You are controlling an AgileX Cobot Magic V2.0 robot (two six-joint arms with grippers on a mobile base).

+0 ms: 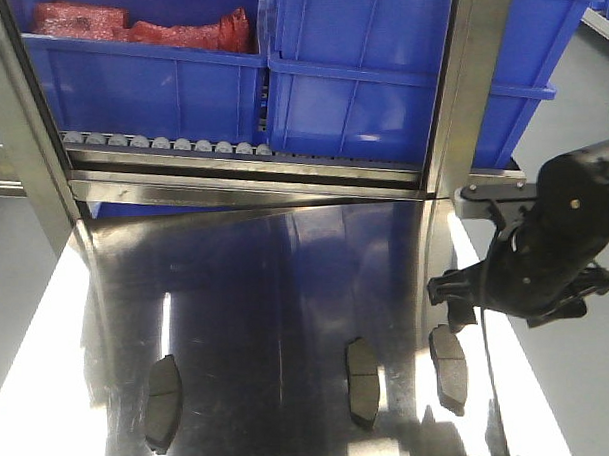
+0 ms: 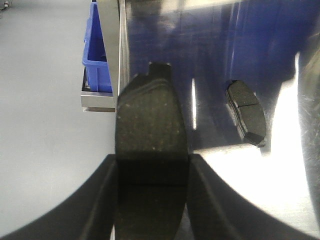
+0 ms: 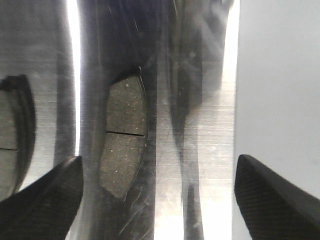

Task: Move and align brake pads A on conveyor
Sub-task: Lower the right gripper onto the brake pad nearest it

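A pale grey floor [image 2: 45, 125] surrounds a mirror-bright steel tabletop [image 1: 286, 279]. At the table's far end, blue bins [image 1: 359, 76] stand above a row of small grey rollers [image 1: 161, 143], and one bin holds red material [image 1: 178, 32]. Three of the brake pads A [image 1: 362, 381] lie flat on the steel, well apart. The left gripper [image 2: 152, 157] is clenched on a fourth pad [image 2: 150, 110], over the table's edge. The right gripper [image 3: 159, 165] hangs with its fingers spread wide above the rightmost pad [image 1: 448, 368].

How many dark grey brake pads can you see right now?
4. Three flat dark grey brake pads lie on the shiny steel tabletop: left, middle, right. The fourth pad is gripped in the left hand. Others may be out of view.
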